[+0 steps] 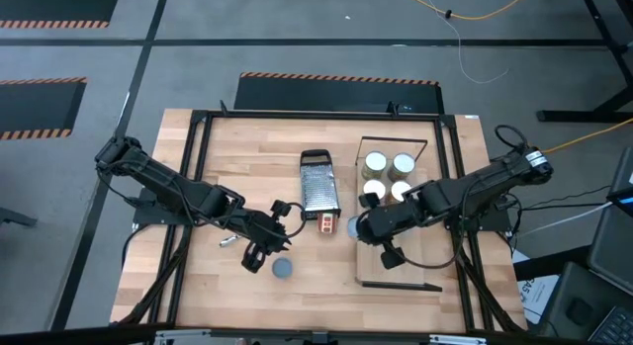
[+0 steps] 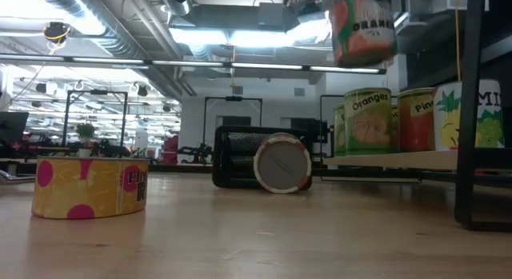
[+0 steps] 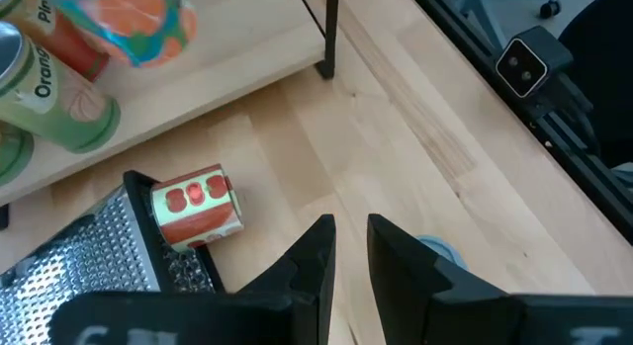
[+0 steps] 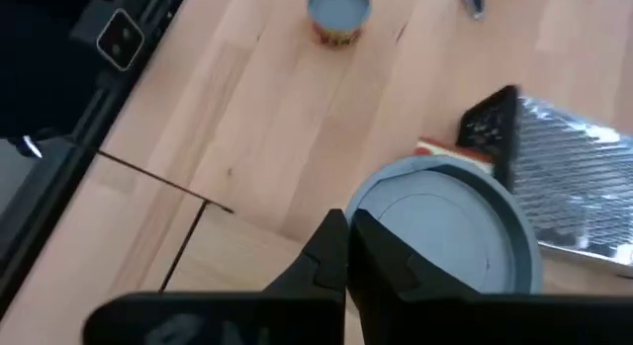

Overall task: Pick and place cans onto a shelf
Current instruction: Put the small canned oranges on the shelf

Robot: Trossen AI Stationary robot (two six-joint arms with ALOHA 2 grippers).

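Observation:
My right gripper (image 4: pixel 346 248) is shut on a can with a pale-blue top (image 4: pixel 435 231) and an orange label (image 2: pixel 364 27), high above the table at the shelf's (image 1: pixel 420 271) left edge. Several cans (image 1: pixel 388 177) stand upright on the shelf's far half. A red can (image 1: pixel 326 223) lies on its side against the grater (image 1: pixel 318 182). A yellow can with pink dots (image 2: pixel 88 187) stands on its base near the front. Just left of that can (image 1: pixel 283 269), my left gripper (image 3: pixel 346 256) hangs above the table, open by a narrow gap, nothing between its fingers. My right gripper pinches the rim of the can's top (image 4: pixel 368 212) between its two fingers, at the edge of the pale-blue lid. The fingers come from above, slanting down. The can hangs below them, slightly tilted and lifted clear of table and shelf.
The metal grater with its black handle lies mid-table, left of the shelf. A slim silver tool (image 1: pixel 226 240) lies by the left arm. Black frame rails (image 1: pixel 198 187) run along the table's sides. The shelf's near half is bare wood.

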